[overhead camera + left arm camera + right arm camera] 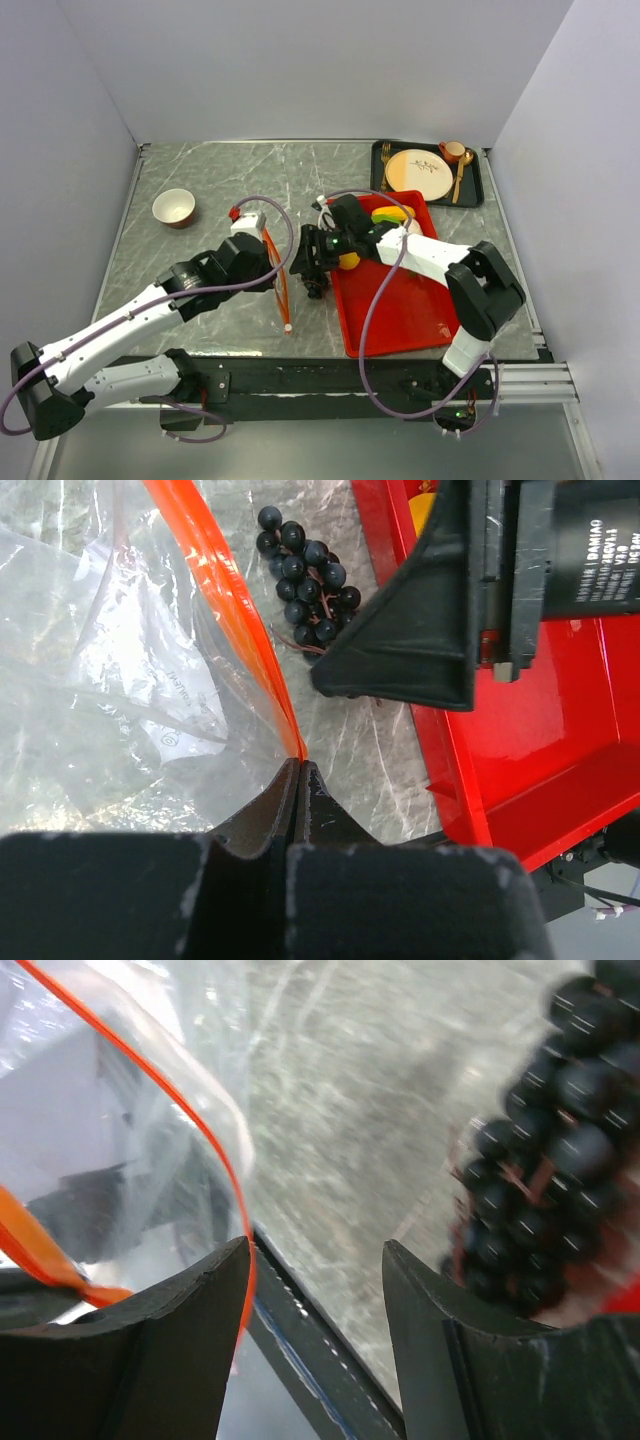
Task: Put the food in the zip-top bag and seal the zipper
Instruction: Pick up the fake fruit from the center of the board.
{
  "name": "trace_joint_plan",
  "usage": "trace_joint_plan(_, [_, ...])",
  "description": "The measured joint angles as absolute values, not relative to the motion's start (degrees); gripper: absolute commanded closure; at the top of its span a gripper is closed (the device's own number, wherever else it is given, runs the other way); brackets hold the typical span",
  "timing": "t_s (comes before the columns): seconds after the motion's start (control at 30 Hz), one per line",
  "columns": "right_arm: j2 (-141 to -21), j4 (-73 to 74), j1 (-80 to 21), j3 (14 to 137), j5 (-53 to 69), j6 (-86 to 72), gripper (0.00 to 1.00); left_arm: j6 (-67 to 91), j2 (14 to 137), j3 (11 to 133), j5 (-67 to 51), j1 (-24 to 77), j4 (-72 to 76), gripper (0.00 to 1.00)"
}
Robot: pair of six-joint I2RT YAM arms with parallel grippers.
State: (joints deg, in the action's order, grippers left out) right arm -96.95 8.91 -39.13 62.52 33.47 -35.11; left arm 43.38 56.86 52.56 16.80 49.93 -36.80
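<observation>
Left wrist view gives us the left pincer [298, 772] pressed together on the zipper [225, 610], the orange-red edge of the zip-top bag [110, 680], whose clear film spreads to the left of it. Dark purple grapes [305, 585] lie on the counter [220, 170] between that strip and the red tray [560, 740]. From the right wrist we see the right pincer [315, 1260] with fingers apart and nothing between them, the grapes just beside one finger.

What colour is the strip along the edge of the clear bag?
Orange-red; the zipper shows best in the left wrist view.
</observation>
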Motion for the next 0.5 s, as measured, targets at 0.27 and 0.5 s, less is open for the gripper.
trace_joint_plan(0.27, [-97.58,3.49,-40.42,62.83,37.87,-37.67,0.35,44.05,55.99,51.81,16.78,49.93,-36.40,0.99])
trace_joint_plan(0.5, [-100.44,2.35,-41.82,64.73,39.62,-38.35,0.44,44.21,55.96,51.75,16.34,49.93,-35.27,0.99])
